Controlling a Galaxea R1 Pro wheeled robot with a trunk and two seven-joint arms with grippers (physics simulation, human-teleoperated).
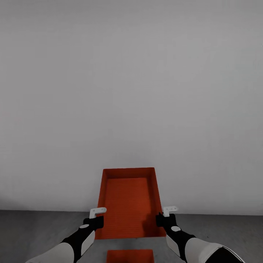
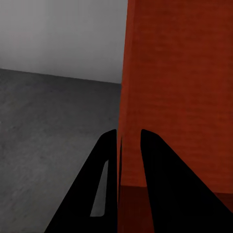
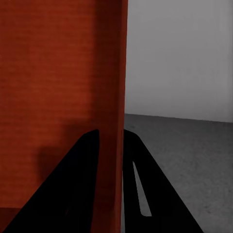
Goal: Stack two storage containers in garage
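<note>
One orange-red storage container (image 1: 128, 202) hangs in front of me, its ribbed inside facing the head view. My left gripper (image 1: 96, 220) is shut on its left wall and my right gripper (image 1: 163, 218) on its right wall. In the left wrist view the dark fingers (image 2: 162, 184) of the left gripper (image 2: 127, 141) straddle the thin container wall (image 2: 170, 87). The right wrist view has the right gripper (image 3: 110, 133) clamped across the container wall (image 3: 58, 77) in the same way. A second storage container (image 1: 130, 256) lies lower down at the head view's near edge, partly cut off.
A plain white-grey wall (image 1: 131, 91) stands close ahead. The dark grey speckled floor (image 1: 33, 230) runs along its foot and to both sides of the containers, also seen as floor (image 2: 48, 126) and floor (image 3: 189, 155) in the wrist views.
</note>
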